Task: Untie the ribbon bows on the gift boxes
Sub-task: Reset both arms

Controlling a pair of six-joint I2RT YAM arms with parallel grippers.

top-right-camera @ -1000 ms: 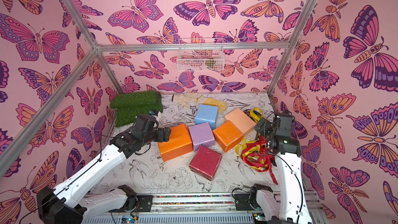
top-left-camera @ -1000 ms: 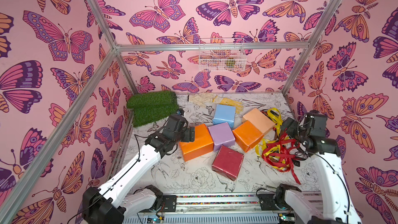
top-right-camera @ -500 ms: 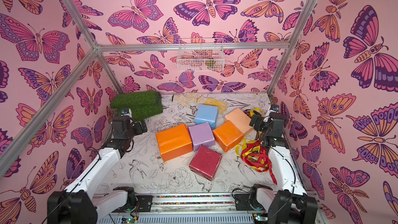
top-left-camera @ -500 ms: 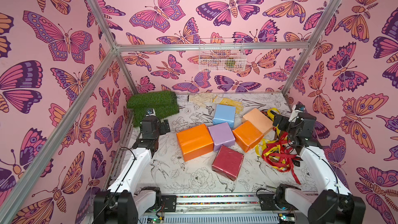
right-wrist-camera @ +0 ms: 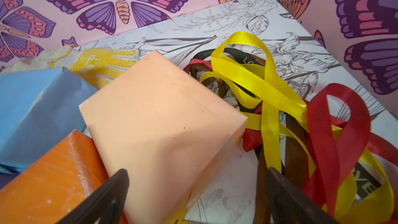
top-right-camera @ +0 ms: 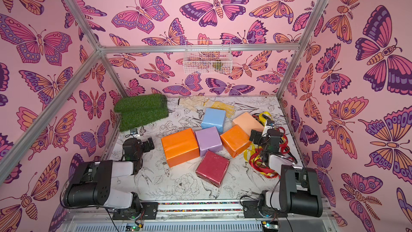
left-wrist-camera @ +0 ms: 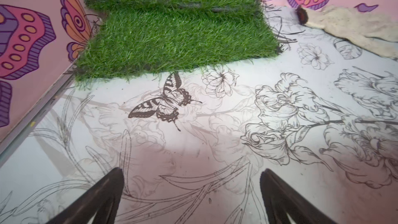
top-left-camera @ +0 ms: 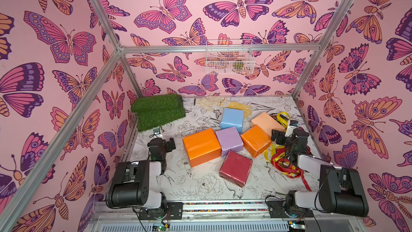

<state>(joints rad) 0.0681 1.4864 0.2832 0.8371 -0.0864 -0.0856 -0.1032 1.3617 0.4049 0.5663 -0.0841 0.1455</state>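
Note:
Six gift boxes cluster mid-table in both top views: a big orange one [top-left-camera: 201,147], lilac [top-left-camera: 229,140], a smaller orange one [top-left-camera: 256,140], light blue [top-left-camera: 231,119], peach [top-left-camera: 266,121] and dark red [top-left-camera: 236,167]. None carries a ribbon. The ribbon bows lie undone in a loose red, yellow, brown and black heap [top-left-camera: 285,164] [right-wrist-camera: 280,104] at the right. My left gripper [top-left-camera: 162,142] [left-wrist-camera: 191,173] is open over bare table, facing the turf. My right gripper [top-left-camera: 283,136] [right-wrist-camera: 197,173] is open and empty above the peach box's [right-wrist-camera: 159,115] corner, beside the heap.
A green turf mat [top-left-camera: 159,111] [left-wrist-camera: 172,31] fills the back left corner. A cream glove [top-left-camera: 208,102] and a yellow glove [top-left-camera: 238,107] lie along the back wall. A white wire basket [top-left-camera: 229,58] hangs on that wall. Both arms are folded near the front rail.
My left arm has pulled back from the big orange box to the left side and folded. My right arm has also drawn back and folded over the ribbon heap.

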